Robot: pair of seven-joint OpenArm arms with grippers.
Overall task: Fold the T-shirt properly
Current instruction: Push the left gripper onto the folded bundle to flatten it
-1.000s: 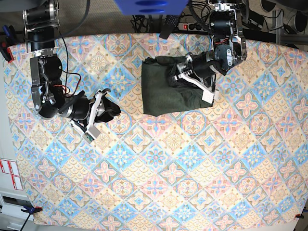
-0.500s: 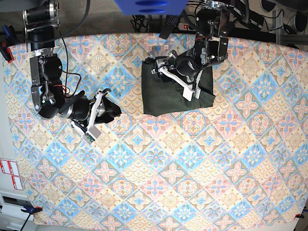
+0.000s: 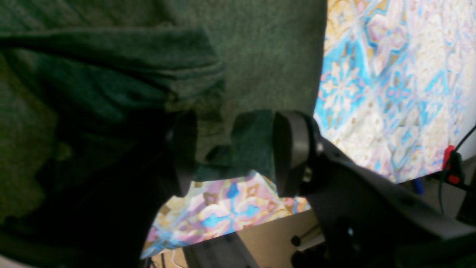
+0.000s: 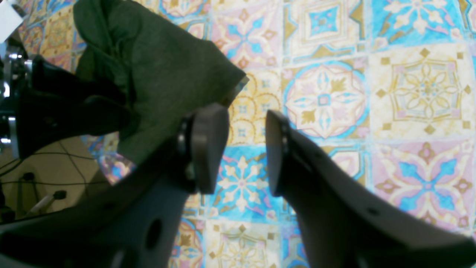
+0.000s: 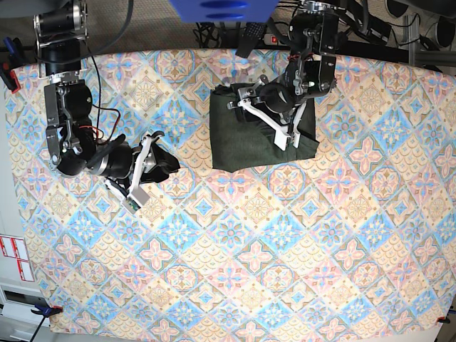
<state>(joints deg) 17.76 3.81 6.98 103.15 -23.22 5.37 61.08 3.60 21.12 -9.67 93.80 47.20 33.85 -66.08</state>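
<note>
Fabric sits betw. the left gripper (image 3: 234, 156) fingers in the left wrist view: jaws apart, a fold of the T-shirt (image 5: 246, 135) lying in the gap, not pinched as far as visible. Vs. a sec ago that arm has swung from the shirt's right edge across to its top-middle, and the loose flap there is now laid over, so the shirt reads as a compact rectangle on the patterned tablecloth (image 5: 235, 271) near the far edge. Prob. the last fold is down; smoothing or release remains. Farther left in base view, right gripper (image 4: 241, 145) hasn't moved: jaws apart, empty, well apart from the shirt.
</note>
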